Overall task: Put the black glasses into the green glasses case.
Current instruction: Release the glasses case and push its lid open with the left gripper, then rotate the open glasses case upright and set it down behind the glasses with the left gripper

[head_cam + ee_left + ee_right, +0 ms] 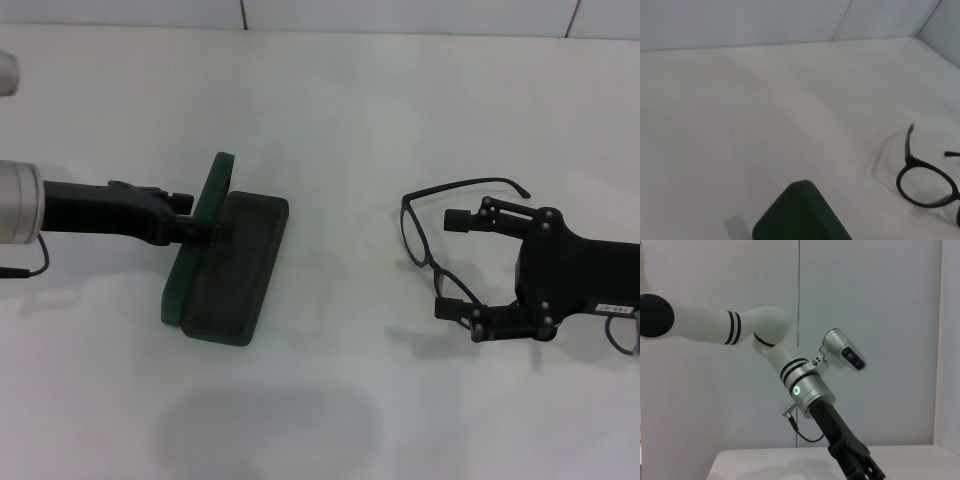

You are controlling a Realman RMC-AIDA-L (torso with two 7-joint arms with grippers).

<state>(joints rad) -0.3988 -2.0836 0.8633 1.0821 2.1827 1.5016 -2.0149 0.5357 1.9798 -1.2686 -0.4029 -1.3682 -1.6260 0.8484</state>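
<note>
1. Dark green glasses case (225,262), darker lining inside.
2. Thin black glasses (440,232), clear lenses.
3. Plain white bench (350,110).
4. Black left tool (212,230) and right tool (447,262).
5. White arm (730,327), black bands, green light.

Bright, even overhead light; soft faint shadows lie on the white table (330,100). The green glasses case (800,215) looks blurred in the left wrist view.

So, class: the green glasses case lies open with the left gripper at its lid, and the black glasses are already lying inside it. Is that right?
Not quite. The black glasses are not inside the green glasses case; the head view shows them on the table, well apart from it, with the right gripper open above them. The rest stands: the case lies open and the left gripper is at its lid.
</note>
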